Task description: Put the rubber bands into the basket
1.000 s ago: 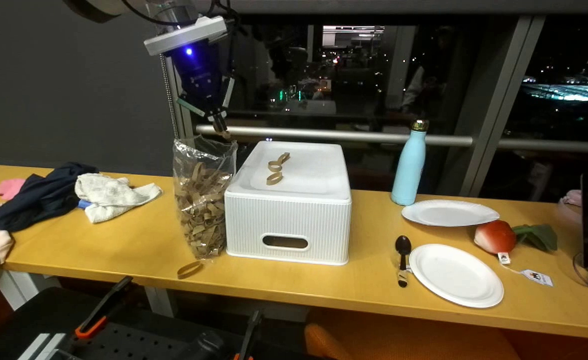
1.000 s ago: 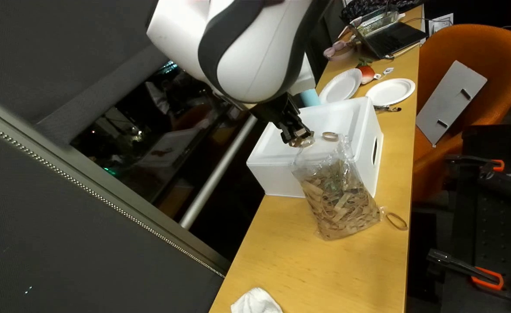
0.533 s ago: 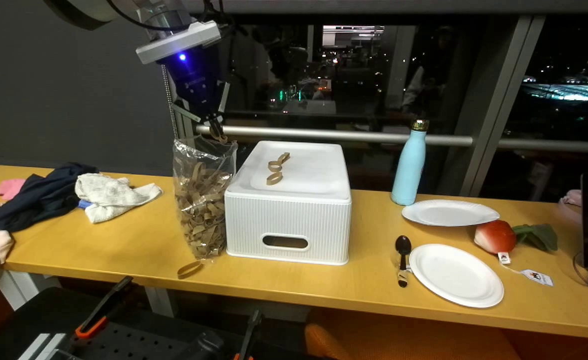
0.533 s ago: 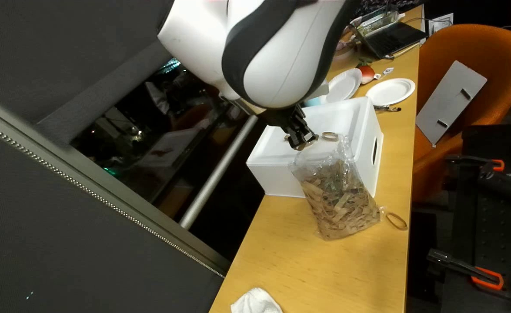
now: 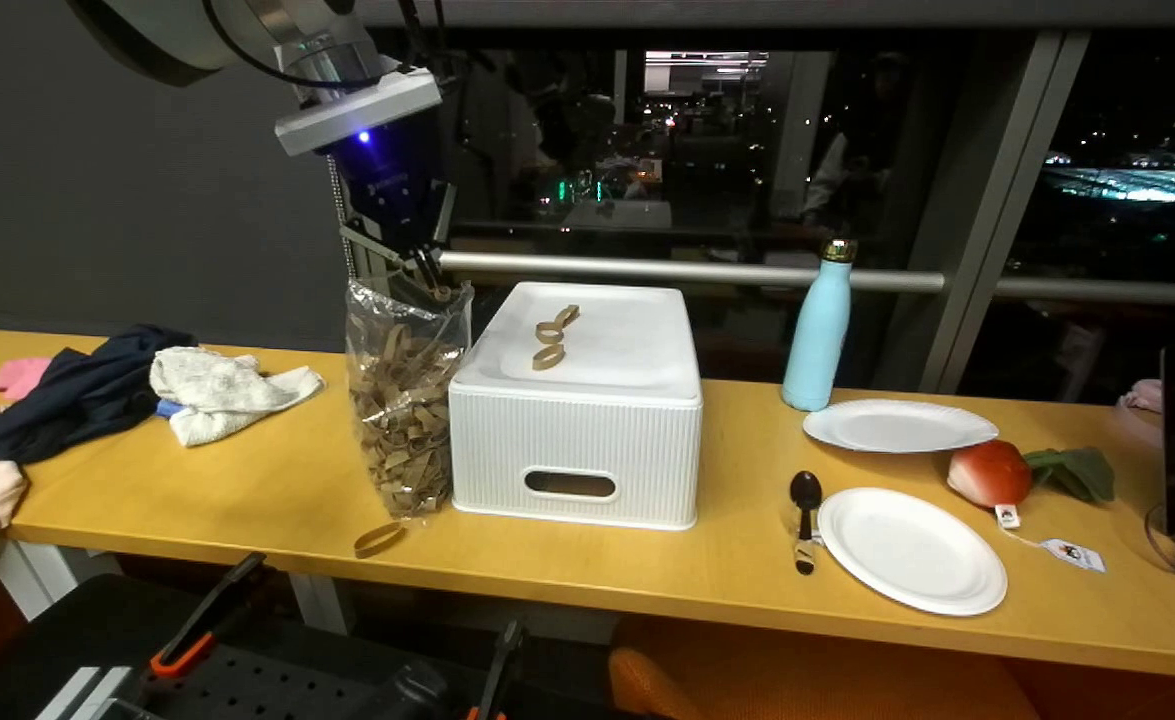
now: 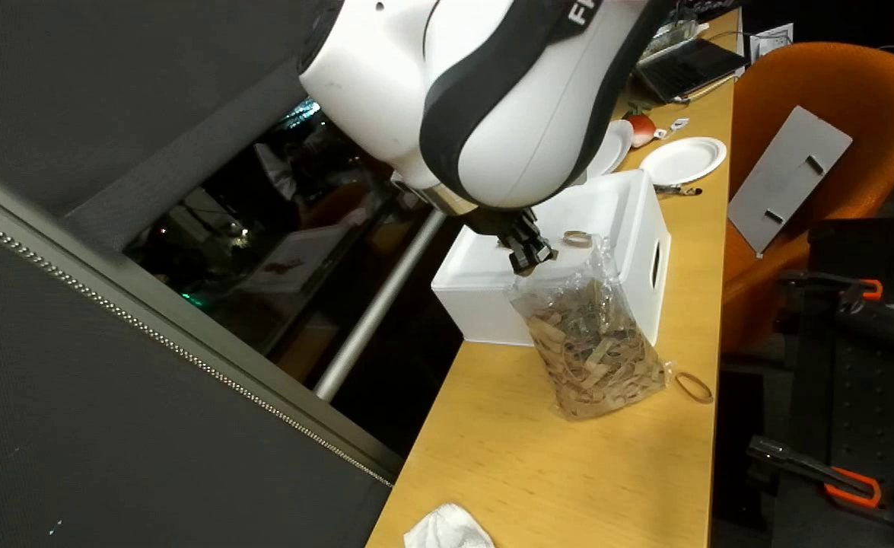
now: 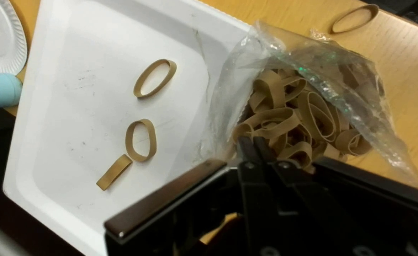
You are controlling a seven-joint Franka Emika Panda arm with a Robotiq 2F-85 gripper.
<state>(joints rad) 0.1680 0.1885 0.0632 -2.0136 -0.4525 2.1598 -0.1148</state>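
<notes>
Gripper [image 7: 252, 140] at the mouth of the clear plastic bag [image 5: 437, 318], fingers nearly together, pinching 1 rubber band [image 7: 241, 128]. Can't tell if it's below the rim. Pile of bands [image 7: 278, 124] inside the bag. 3 loose bands [image 7: 114, 172] on the white box [image 5: 572, 430], 1 stray band [image 5: 380, 536] on the table [image 5: 217, 490] beside the bag.

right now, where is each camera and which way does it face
Exterior view: off the long side of the table, facing the window; gripper and arm upper left.
Exterior view: near the white cloth, tilted, looking along the table to the laptop; arm and gripper upper middle.
Wrist view: on the arm, facing down at white box and open bag; fingers at bottom.
Both exterior views share the white box, bag and table's lone rubber band.
</notes>
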